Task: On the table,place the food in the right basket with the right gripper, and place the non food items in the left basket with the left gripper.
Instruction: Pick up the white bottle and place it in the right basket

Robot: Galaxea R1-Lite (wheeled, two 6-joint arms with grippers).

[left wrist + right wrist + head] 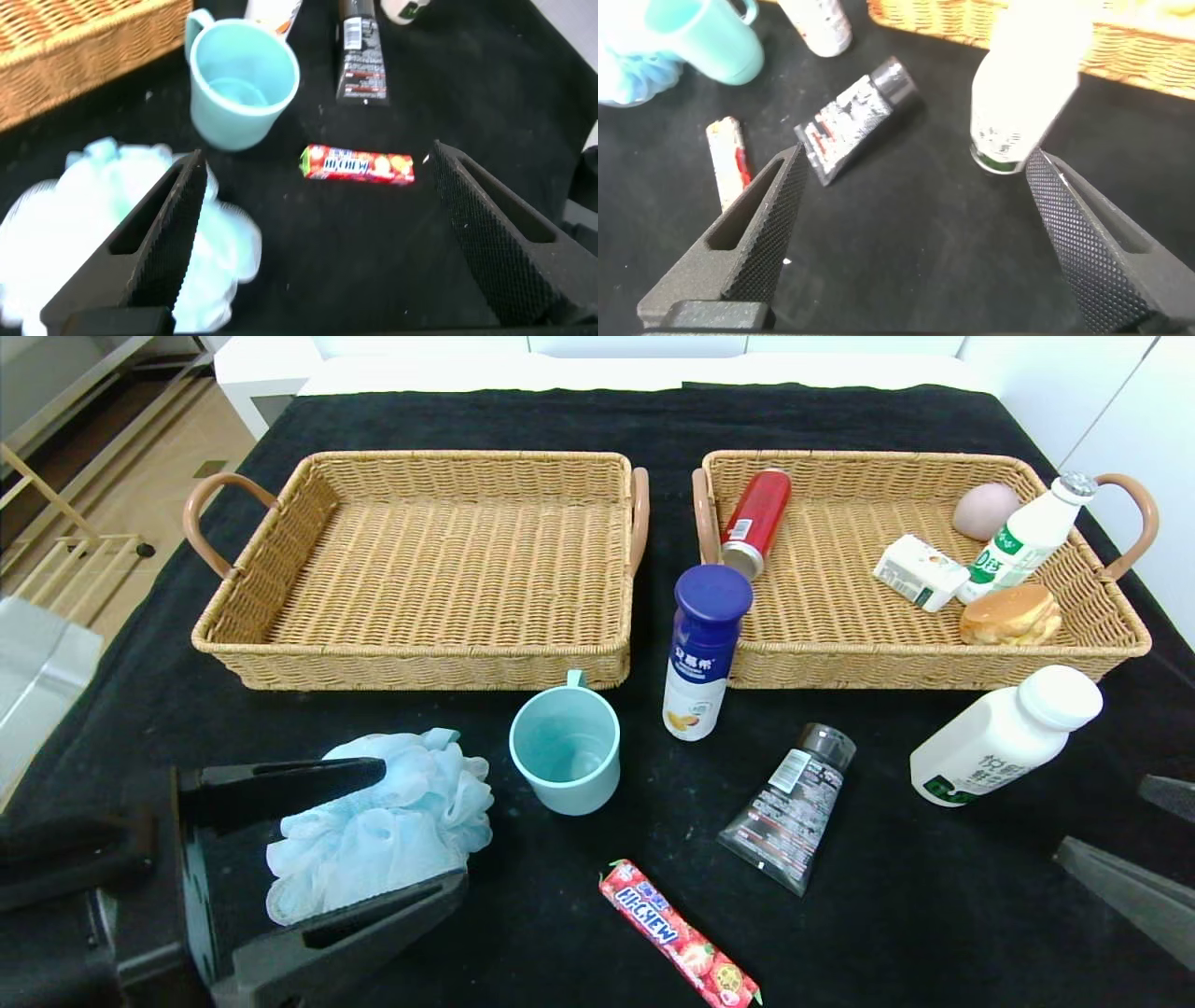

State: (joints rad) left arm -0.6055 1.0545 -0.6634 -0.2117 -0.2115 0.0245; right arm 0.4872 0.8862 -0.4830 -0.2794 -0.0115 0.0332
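Note:
My left gripper (422,824) is open and hovers over the pale-blue bath pouf (373,821) at the table's front left. In the left wrist view one finger (159,233) overlaps the pouf (56,224), and the red Hi-Chew stick lies between the fingertips. The teal mug (565,751) stands just beyond it. The blue-capped bottle (705,653) stands before the gap between the baskets. The dark tube (794,803) and the red Hi-Chew stick (677,933) lie on the cloth. My right gripper (1102,817) is open at the front right, near the squat white bottle (1004,737), whose base sits just beyond one fingertip (1041,168).
The left basket (420,663) is empty. The right basket (934,667) holds a red can (758,518), a small carton, a pink ball, a white bottle with green print and a bun. The table's black cloth (934,915) runs to both side edges.

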